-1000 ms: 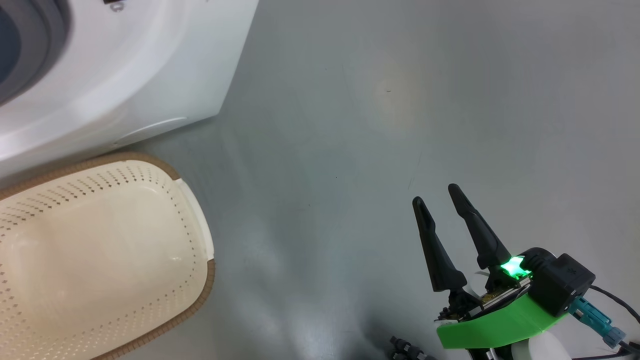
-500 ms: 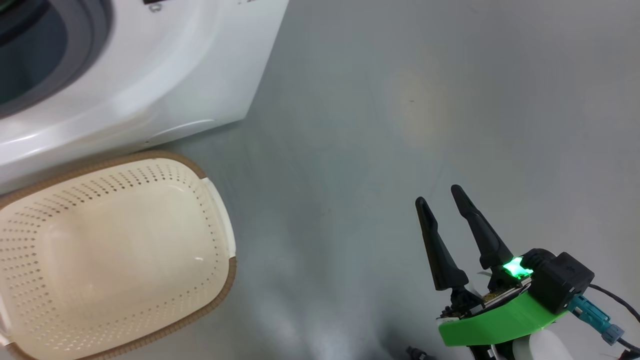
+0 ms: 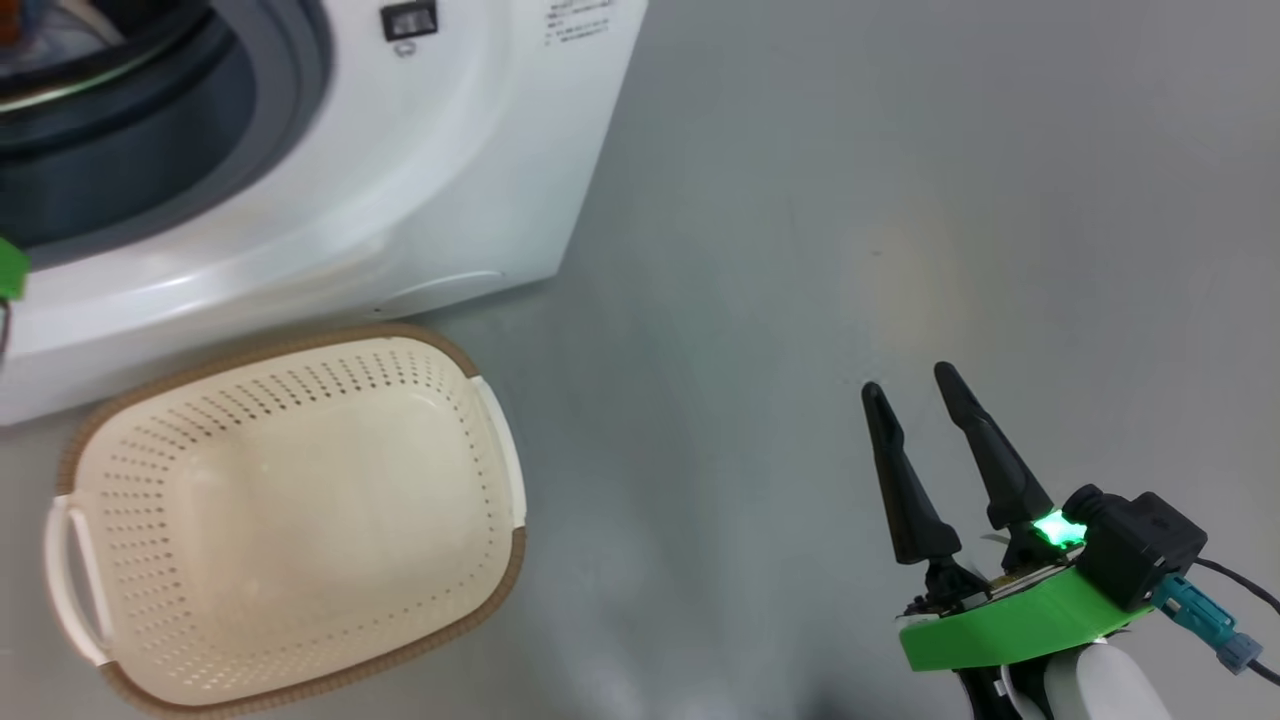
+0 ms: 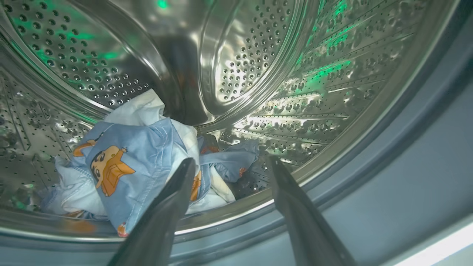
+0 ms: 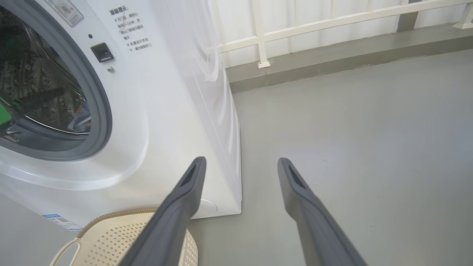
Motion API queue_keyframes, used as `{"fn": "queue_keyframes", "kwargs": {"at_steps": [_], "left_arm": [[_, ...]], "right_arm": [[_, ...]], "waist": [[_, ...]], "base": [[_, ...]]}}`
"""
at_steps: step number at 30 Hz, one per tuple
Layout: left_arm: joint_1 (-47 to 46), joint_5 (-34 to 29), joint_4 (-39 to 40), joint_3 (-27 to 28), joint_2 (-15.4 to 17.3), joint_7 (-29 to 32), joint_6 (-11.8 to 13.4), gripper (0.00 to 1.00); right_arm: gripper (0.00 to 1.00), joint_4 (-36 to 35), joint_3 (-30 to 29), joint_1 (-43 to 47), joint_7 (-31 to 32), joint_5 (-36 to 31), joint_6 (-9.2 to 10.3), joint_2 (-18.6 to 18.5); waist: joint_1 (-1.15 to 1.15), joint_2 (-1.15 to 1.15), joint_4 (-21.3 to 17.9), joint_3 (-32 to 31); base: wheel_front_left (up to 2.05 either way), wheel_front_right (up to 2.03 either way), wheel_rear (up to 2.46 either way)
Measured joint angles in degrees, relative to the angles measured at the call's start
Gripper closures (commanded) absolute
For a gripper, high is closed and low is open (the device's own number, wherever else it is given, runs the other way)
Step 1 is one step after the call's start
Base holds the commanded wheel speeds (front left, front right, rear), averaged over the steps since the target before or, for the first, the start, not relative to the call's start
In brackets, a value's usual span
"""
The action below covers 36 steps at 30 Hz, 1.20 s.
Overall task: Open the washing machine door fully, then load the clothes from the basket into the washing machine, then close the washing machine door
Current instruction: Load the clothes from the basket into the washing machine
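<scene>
The white washing machine (image 3: pixel 400 180) stands at the upper left, its opening uncovered; the washing machine door is out of view. The clothes (image 4: pixel 125 162), light blue with orange cartoon prints plus white pieces, lie heaped low in the steel drum (image 4: pixel 258 55). My left gripper (image 4: pixel 231 160) reaches into the drum mouth, open, with nothing between its fingers. On the floor in front of the washer sits the cream basket (image 3: pixel 130 480), and nothing lies in it. My right gripper (image 3: pixel 907 380) hovers open over bare floor, well to the right of the basket (image 5: pixel 111 236).
Grey floor (image 3: pixel 800 250) spreads to the right of the washer. In the right wrist view a white railing (image 5: pixel 332 22) and a low kerb run along the far side. A green part of my left arm (image 3: pixel 10 270) shows at the washer's opening.
The head camera has swung, so washer and basket sit further right and lower, with the whole basket now showing. My right gripper stays open in the same pose.
</scene>
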<state>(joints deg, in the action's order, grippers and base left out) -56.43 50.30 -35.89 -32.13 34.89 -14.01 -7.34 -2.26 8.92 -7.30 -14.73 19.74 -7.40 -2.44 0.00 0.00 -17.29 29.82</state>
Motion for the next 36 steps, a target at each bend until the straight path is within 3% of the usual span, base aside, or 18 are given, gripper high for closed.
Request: {"fn": "queue_keyframes", "kwargs": {"at_steps": [10,19,26,36], "left_arm": [[8.99,1.05,7.27,3.43,-0.81,-0.62,-0.04,0.0],[23.12,-0.82,19.98,13.51,-1.29,-0.63,0.02,0.0],[34.53,-2.89,27.54,23.09,-4.38,-0.63,0.01,0.0],[43.38,-5.31,30.26,26.25,-7.6,-0.63,0.01,0.0]], "right_arm": [[0.0,1.82,-1.9,-0.02,0.0,-0.27,0.0,-0.04],[0.0,2.63,-2.87,-0.14,0.0,-0.62,0.0,-0.08],[0.0,3.55,-3.58,-0.14,0.0,-2.01,0.0,-0.09],[0.0,5.94,-4.1,-0.13,0.0,-2.81,0.0,-0.15]], "waist": [[0.0,0.0,2.03,-4.21],[0.0,0.0,4.22,-6.28],[0.0,0.0,5.01,-8.05],[0.0,0.0,6.51,-12.17]], "base": [[0.0,0.0,0.0],[0.0,0.0,0.0],[0.0,0.0,0.0],[0.0,0.0,0.0]]}}
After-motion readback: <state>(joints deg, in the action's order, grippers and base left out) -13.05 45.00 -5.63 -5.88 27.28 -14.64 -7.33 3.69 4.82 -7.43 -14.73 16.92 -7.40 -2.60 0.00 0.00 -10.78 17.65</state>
